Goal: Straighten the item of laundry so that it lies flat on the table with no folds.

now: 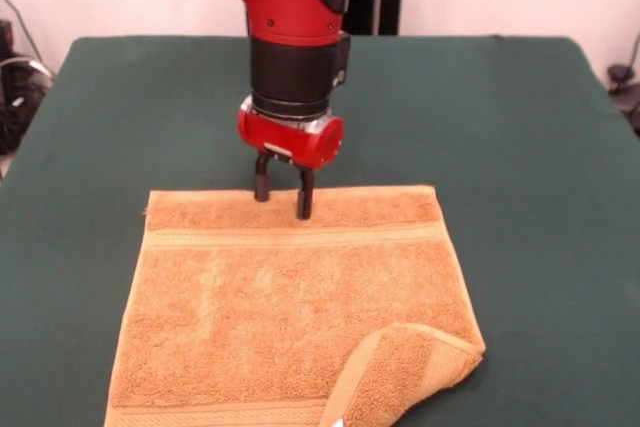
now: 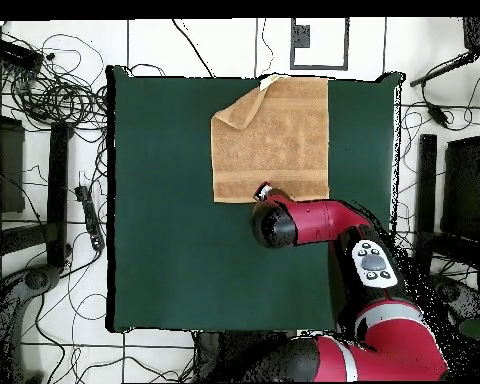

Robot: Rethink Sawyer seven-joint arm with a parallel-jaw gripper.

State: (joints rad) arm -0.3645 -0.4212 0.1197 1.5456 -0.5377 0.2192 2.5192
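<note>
Front view is showing the red and black arm's gripper [image 1: 283, 199] with its two dark fingers [image 1: 304, 196] standing apart, tips down at the far border band of the small orange-tan terry hand towel [image 1: 290, 317]; we cannot tell whether they are pressing the cloth or only meeting it. They are clamping nothing.

We are finding the towel lying on the dark green felt-covered table [image 1: 540, 147], mostly flat. Taking the towel as our landmark, the fault is at its corner diagonally opposite the gripper's edge: that corner [image 1: 415, 367] is folded back over the towel's face, with a small white tag [image 1: 335, 421] showing beside the fold. The overhead view is confirming this, with the towel [image 2: 274, 140] near one table edge and the one turned corner [image 2: 246, 108] away from the gripper [image 2: 262, 190].

We are judging the task as nearly done, with one fold remaining. The next move calls for travelling across the towel to the folded corner, pinching its free tip, and drawing it outward until flat.
</note>
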